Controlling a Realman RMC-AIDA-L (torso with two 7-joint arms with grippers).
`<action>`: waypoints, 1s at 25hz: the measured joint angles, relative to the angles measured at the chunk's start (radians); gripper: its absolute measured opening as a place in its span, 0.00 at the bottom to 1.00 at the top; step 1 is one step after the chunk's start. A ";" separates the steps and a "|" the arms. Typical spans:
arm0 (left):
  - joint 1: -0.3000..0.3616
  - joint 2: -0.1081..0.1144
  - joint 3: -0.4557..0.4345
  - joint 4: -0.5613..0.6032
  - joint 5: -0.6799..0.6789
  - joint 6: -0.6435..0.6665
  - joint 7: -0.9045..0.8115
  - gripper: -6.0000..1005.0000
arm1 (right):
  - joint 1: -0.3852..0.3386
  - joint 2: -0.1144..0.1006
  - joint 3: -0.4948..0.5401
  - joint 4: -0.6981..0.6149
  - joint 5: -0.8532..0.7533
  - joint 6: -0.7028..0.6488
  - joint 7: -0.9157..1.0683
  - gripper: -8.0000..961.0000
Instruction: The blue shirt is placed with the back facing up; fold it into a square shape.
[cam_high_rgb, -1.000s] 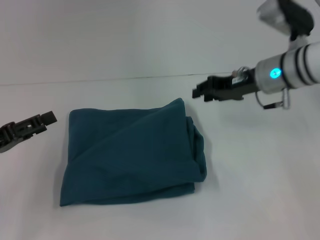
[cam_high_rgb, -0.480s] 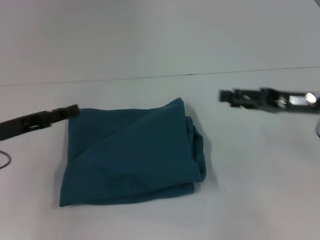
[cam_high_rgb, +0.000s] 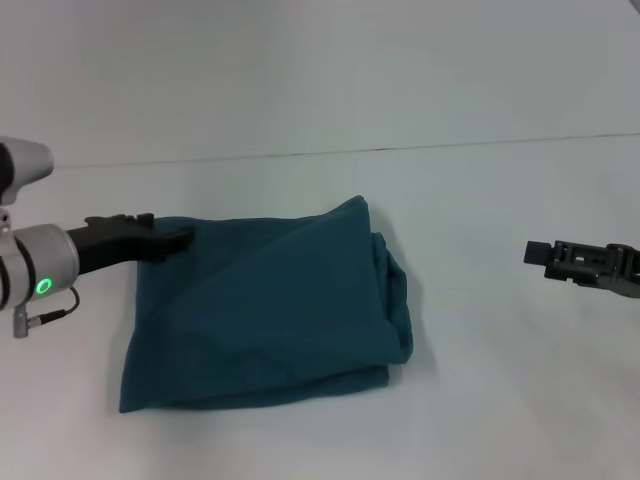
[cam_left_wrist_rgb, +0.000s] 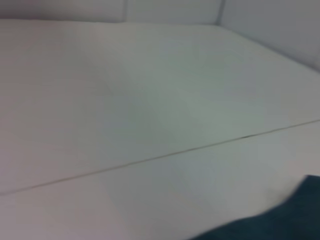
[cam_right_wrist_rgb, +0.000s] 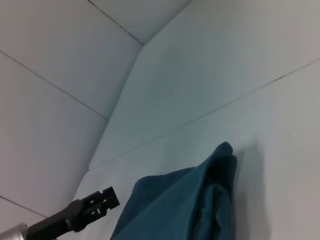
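Observation:
The blue shirt (cam_high_rgb: 265, 310) lies folded into a rough rectangle on the white table (cam_high_rgb: 480, 400), with thick layered folds along its right edge. My left gripper (cam_high_rgb: 168, 238) reaches in from the left, its tip at the shirt's far left corner. My right gripper (cam_high_rgb: 537, 255) hovers well to the right of the shirt, apart from it. The right wrist view shows the blue shirt (cam_right_wrist_rgb: 185, 205) with the left gripper (cam_right_wrist_rgb: 102, 200) beside its corner. Only a dark edge of the blue shirt (cam_left_wrist_rgb: 280, 225) appears in the left wrist view.
A thin seam (cam_high_rgb: 400, 149) runs across the white surface behind the shirt. Bare table surrounds the shirt on all sides.
The left gripper has moved right, from beside the shirt onto its far left corner. The right arm has pulled back to the right. The shirt has not moved.

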 joint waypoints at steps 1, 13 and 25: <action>-0.009 -0.001 0.005 -0.016 0.000 -0.031 0.000 0.67 | 0.001 0.001 0.000 0.004 0.000 0.000 -0.001 0.87; -0.080 0.014 0.011 -0.154 0.050 -0.123 0.000 0.65 | 0.020 0.008 -0.001 0.010 0.000 0.006 -0.005 0.87; -0.080 0.017 0.012 -0.160 0.063 -0.116 -0.030 0.55 | 0.018 0.008 0.003 0.023 0.001 0.014 -0.006 0.87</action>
